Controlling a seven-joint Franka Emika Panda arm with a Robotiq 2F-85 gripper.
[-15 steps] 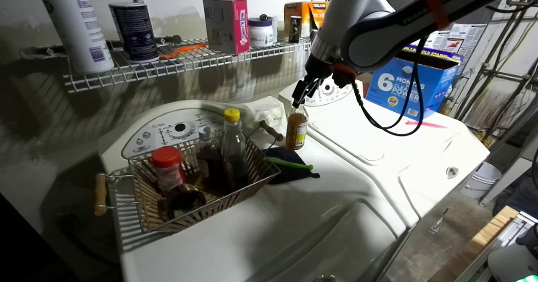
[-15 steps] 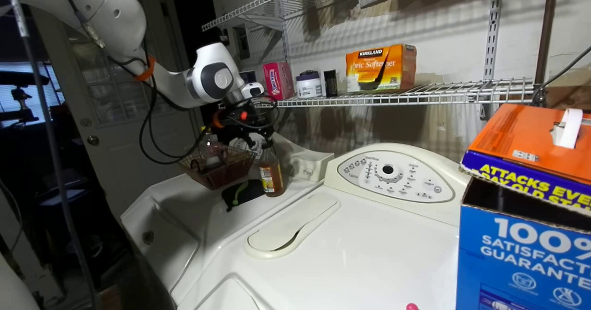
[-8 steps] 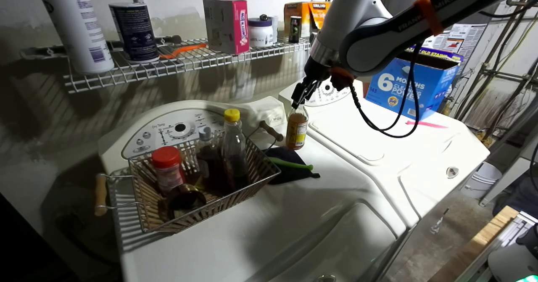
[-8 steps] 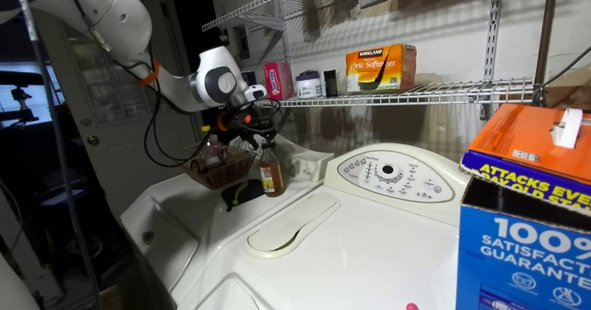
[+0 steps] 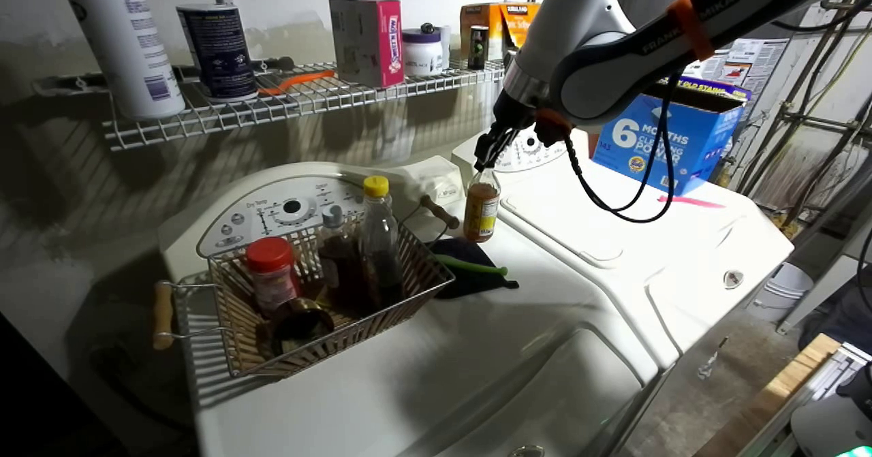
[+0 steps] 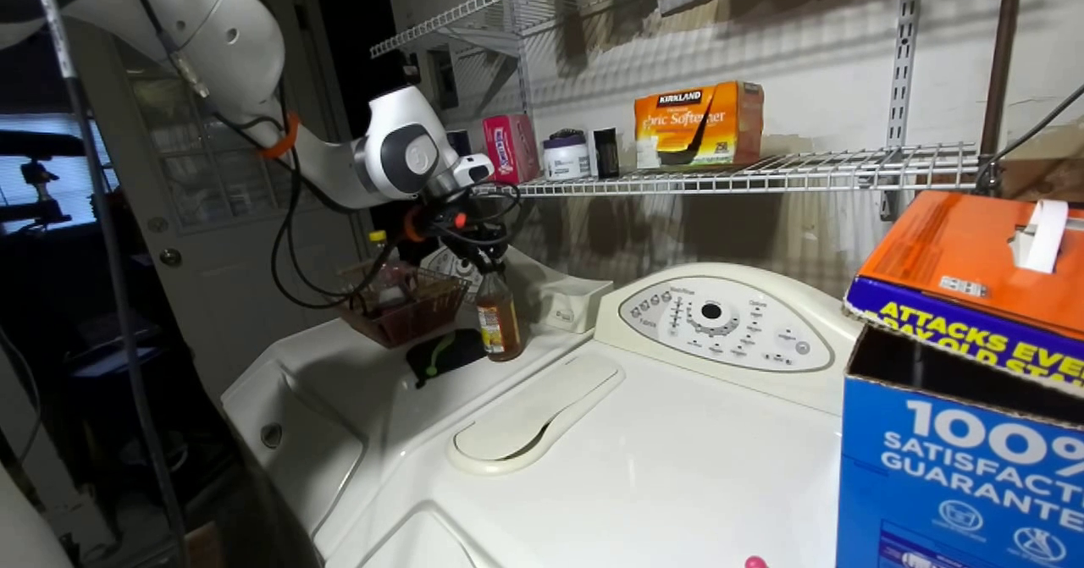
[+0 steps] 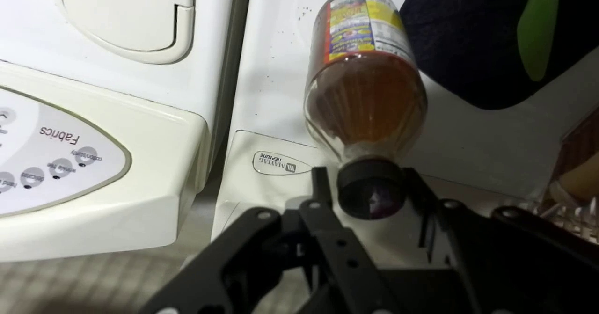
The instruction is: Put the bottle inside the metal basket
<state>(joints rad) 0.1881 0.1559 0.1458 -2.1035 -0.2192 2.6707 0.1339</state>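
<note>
Wrist view: black two-fingered gripper (image 7: 367, 183), narrowly parted around black-capped clear amber bottle (image 7: 367, 96); mid-frame, oval "MAYTAG NEPTUNE" badge (image 7: 282, 163).

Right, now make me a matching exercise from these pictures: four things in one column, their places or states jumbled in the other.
1. amber bottle
2. red-capped jar
3. Kirkland box
4. white bucket

A. inside the metal basket
B. on the floor
C. top framed by the end effector
D. on the wire shelf

Pairs: 1-C; 2-A; 3-D; 4-B
</note>
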